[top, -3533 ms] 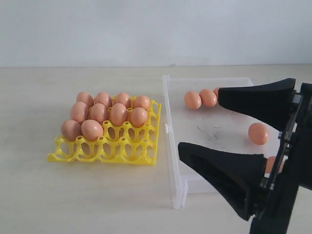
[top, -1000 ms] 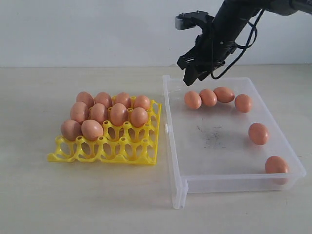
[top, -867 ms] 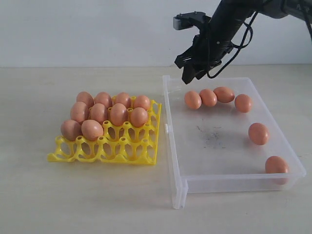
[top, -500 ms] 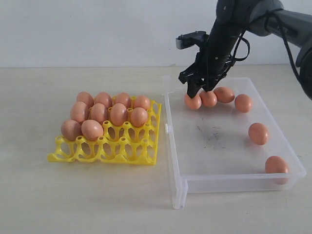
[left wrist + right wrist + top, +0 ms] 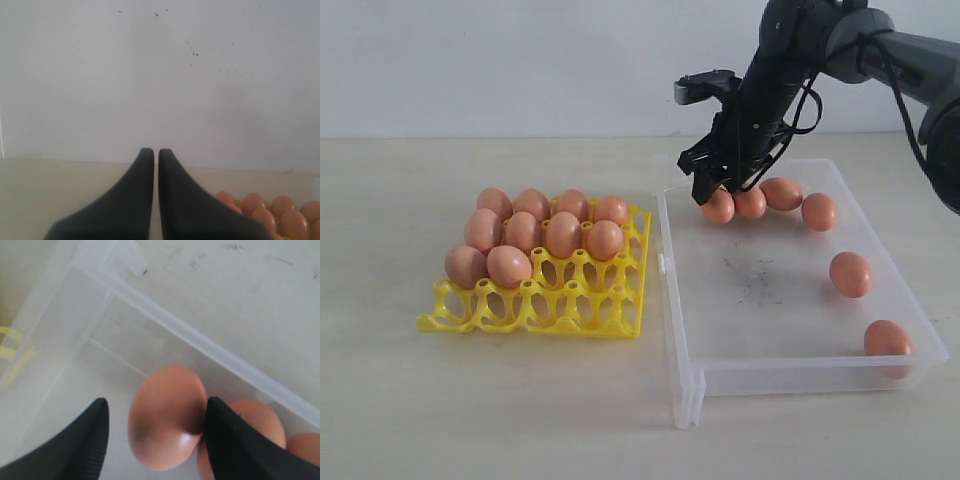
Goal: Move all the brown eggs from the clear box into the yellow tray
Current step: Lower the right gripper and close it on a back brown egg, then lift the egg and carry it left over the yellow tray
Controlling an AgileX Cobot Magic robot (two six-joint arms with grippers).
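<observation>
Several brown eggs (image 5: 563,234) fill the far rows of the yellow tray (image 5: 535,310) on the left. The clear box (image 5: 682,375) on the right holds several more, one of them at its near right corner (image 5: 888,338). My right gripper (image 5: 715,190) is down in the box's far left corner, open, its fingers on either side of the leftmost egg (image 5: 719,207). In the right wrist view that egg (image 5: 167,415) sits between the fingers of the gripper (image 5: 156,405); one finger (image 5: 225,440) touches it and the other stands off. My left gripper (image 5: 152,151) is shut on nothing, well above the table.
A second egg (image 5: 751,203) lies right against the straddled one, with a third (image 5: 782,193) beyond it. The box's far wall (image 5: 200,342) runs close behind the gripper. The tray's near rows of cups (image 5: 560,300) hold nothing. A white wall backs the table.
My right arm has come across and down from above the box's near right side into the box, and its fingers now straddle the leftmost egg. No egg has moved.
</observation>
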